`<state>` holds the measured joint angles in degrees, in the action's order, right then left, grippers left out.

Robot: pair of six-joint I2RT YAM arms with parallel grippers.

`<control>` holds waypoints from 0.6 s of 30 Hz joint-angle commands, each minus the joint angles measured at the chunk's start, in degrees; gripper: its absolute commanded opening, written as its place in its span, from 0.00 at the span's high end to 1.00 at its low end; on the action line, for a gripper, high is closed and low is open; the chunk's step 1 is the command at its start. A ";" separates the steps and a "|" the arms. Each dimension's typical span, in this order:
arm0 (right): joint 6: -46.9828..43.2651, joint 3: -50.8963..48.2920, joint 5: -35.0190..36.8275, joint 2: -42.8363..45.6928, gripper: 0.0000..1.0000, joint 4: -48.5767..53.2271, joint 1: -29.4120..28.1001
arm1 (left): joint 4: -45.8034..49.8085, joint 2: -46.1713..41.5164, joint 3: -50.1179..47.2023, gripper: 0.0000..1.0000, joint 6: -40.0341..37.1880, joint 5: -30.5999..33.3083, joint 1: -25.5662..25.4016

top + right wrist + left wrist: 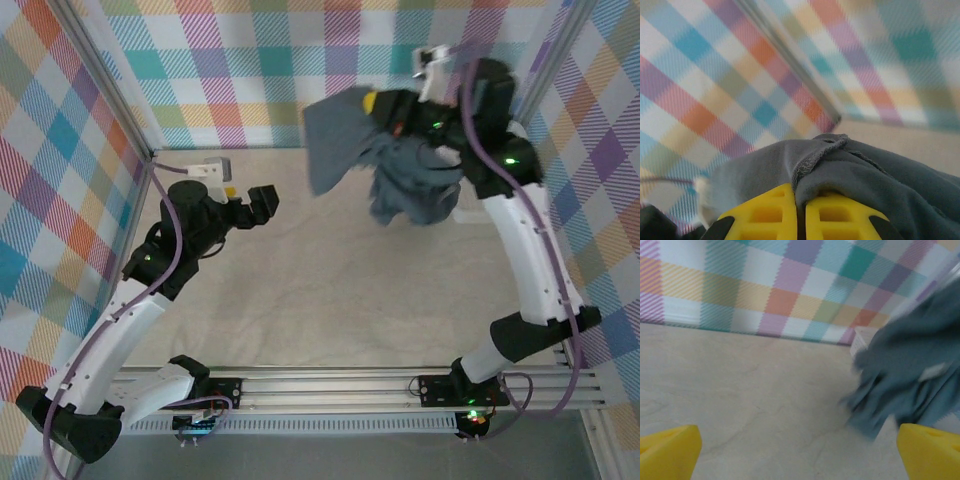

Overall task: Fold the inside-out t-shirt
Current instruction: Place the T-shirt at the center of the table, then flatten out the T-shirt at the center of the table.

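Up high, right pincer point(372, 102) on t-shirt point(410, 185)

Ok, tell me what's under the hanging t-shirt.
Bare beige table lies beneath the t-shirt, held by the right tool. A white basket pokes out; cloth covers the rest.

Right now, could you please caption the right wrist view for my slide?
Right tool clamps a stitched seam of the inside-out t-shirt, plaid wall behind.

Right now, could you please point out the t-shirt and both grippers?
t-shirt point(410, 190): top external view, middle of the bunched hanging cloth.
right gripper point(799, 202): right wrist view, between its yellow fingertips.
left gripper point(800, 452): left wrist view, gap between its fingertips.
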<state>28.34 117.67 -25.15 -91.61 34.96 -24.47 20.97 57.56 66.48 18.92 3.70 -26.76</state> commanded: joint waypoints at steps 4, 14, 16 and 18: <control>-4.64 -6.83 8.19 -4.25 0.47 9.83 -1.00 | 15.51 -2.01 1.49 0.00 12.27 19.16 -0.49; -4.37 -42.68 21.40 1.78 0.39 1.86 1.48 | 24.98 20.74 5.63 0.14 12.38 -4.09 -0.47; -4.86 -47.64 20.20 1.79 0.37 -0.87 -0.04 | 22.24 25.62 4.48 0.14 13.40 -6.61 -0.47; -4.50 -51.38 17.86 1.12 0.33 -3.77 -2.68 | 16.64 30.06 3.05 0.13 14.15 -11.41 -0.40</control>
<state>24.88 69.67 -5.65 -89.71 35.57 -24.34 38.65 84.86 70.89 30.94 0.25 -26.83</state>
